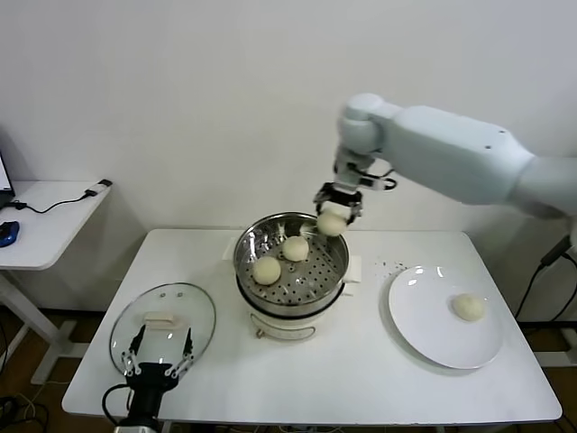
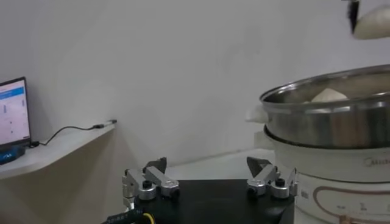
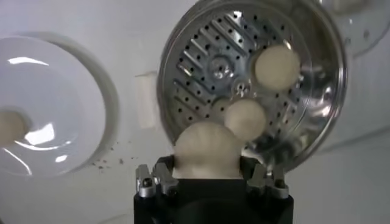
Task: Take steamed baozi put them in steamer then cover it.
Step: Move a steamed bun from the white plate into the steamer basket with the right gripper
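Clear glass with a metal rim and a white bar handle, the round cover [image 1: 163, 323] lies flat on the near left of the white bench [image 1: 306, 379]. The left gripper [image 1: 159, 364] waits at the bench's near edge just in front of the cover, its fingers [image 2: 150, 181] spread wide apart and holding nothing.

To the right, a flat round white plate [image 1: 433, 325] sits on the bench with one small off-white dough bun [image 1: 468, 307] resting on its right part; in the right wrist view the same bun [image 3: 8, 126] shows at the edge of the picture.

In the middle of the bench stands the round shiny steel steamer basket [image 1: 290, 255] with a perforated bottom, set on a white electric pot base [image 1: 288, 316]. Two off-white buns lie inside it: one [image 1: 266, 269] on the nearer left and one [image 1: 296, 248] just beyond it, close together.

Farther back, the right gripper [image 1: 334, 215] hangs over the steamer's far right rim, its fingers [image 3: 265, 181] closed on a third off-white bun [image 1: 332, 223], which is held in the air above the basket. A small white side table [image 1: 41, 225] stands off to the far left, with a cable on it.
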Robot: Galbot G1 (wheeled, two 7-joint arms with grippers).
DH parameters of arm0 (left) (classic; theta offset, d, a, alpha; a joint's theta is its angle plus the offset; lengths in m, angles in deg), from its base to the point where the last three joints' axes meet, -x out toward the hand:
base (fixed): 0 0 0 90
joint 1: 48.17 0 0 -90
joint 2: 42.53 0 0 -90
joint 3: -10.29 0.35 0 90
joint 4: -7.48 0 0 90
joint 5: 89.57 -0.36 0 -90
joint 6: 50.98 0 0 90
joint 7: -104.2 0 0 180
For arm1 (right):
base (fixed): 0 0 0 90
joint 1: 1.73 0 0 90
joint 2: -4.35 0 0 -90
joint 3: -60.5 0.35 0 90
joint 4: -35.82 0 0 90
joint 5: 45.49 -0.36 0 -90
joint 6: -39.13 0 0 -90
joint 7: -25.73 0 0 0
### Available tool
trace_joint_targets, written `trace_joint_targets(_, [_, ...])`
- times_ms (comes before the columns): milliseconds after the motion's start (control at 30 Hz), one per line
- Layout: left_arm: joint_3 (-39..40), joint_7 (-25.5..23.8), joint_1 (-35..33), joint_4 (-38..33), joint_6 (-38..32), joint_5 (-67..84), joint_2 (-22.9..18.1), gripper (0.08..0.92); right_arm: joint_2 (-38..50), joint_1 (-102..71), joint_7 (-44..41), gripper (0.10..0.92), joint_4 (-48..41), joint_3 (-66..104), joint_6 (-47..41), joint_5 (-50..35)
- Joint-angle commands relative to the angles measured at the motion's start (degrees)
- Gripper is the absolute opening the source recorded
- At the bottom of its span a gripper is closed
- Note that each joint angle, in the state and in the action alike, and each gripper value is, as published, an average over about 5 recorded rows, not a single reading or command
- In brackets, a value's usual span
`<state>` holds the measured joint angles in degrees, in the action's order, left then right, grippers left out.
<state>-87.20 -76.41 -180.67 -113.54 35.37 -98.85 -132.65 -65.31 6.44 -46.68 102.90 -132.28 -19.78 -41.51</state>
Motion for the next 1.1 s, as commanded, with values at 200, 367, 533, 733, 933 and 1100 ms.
trace_joint_targets(200, [-0.86, -0.08, -1.20, -0.22, -0.30, 1.73, 0.72, 0.823, -10.09, -7.21, -0.22, 0.696, 2.22, -3.05, 5.65, 4.47])
trace_joint_targets(367, [-0.89, -0.06, -1.43, 0.11, -0.54, 1.63, 0.74, 0.823, -9.89, -8.38, -0.03, 0.696, 2.44, -3.87, 5.91, 4.24])
trace_joint_targets(533, [-0.91, -0.01, -1.58, 0.34, -0.63, 1.69, 0.69, 0.823, -9.65, -9.11, 0.05, 0.696, 2.81, -4.03, 6.01, 4.04])
trace_joint_targets(733, [-0.73, 0.04, -1.69, 0.38, -0.61, 1.48, 0.35, 0.823, -9.45, -9.78, 0.47, 0.696, 3.21, -4.09, 5.82, 4.03])
trace_joint_targets(933, [-0.78, 0.12, -1.89, 0.35, -0.71, 1.48, 0.30, 0.823, -9.45, -10.10, 1.60, 0.733, 2.66, -4.07, 5.26, 4.30])
trace_joint_targets(1100, [-0.92, 0.19, -1.82, 0.34, -0.70, 1.50, 0.31, 0.823, -8.44, -9.57, 1.38, 0.815, 2.65, -2.85, 5.64, 4.36])
